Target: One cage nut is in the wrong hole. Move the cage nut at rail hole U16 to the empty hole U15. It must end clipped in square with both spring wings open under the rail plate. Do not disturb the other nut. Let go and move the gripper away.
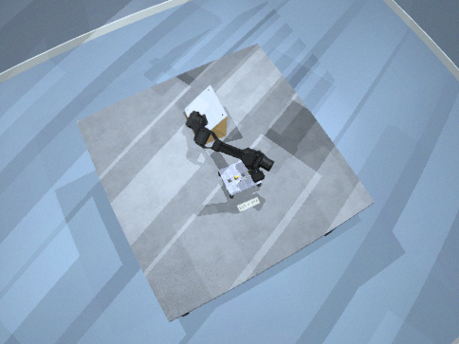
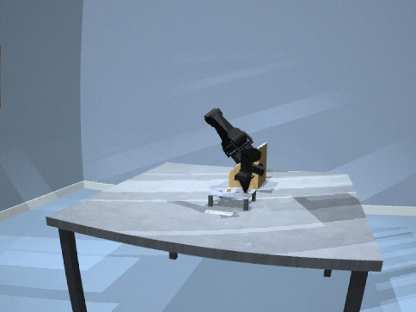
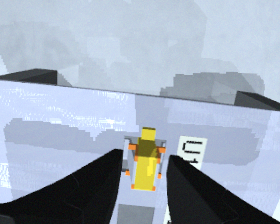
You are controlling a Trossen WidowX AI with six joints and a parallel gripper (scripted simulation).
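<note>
A yellow cage nut [image 3: 145, 172] with orange corners and grey side wings sits at a hole of the pale rail plate [image 1: 247, 188] [image 2: 228, 194] [image 3: 75, 107], looking square to it in the wrist view. My gripper [image 1: 249, 172] [image 2: 246, 192] [image 3: 145, 161] is open a little, low over the plate. Its black fingertips stand on both sides of this nut, with a narrow gap at each side. The label [image 3: 192, 147] beside it shows "U1"; its last digit is hidden by the right finger. The wings' undersides are hidden. The other yellow nut [image 1: 236, 177] [image 2: 228, 190] sits nearer the plate's middle.
The plate stands on short dark legs [image 2: 246, 204] on the grey table [image 1: 166, 242] [image 2: 150, 219]. A pale tag [image 1: 247, 204] [image 2: 219, 212] lies in front of it. A white panel [image 1: 206, 106] with a wooden side [image 2: 262, 163] stands behind, near the arm's base.
</note>
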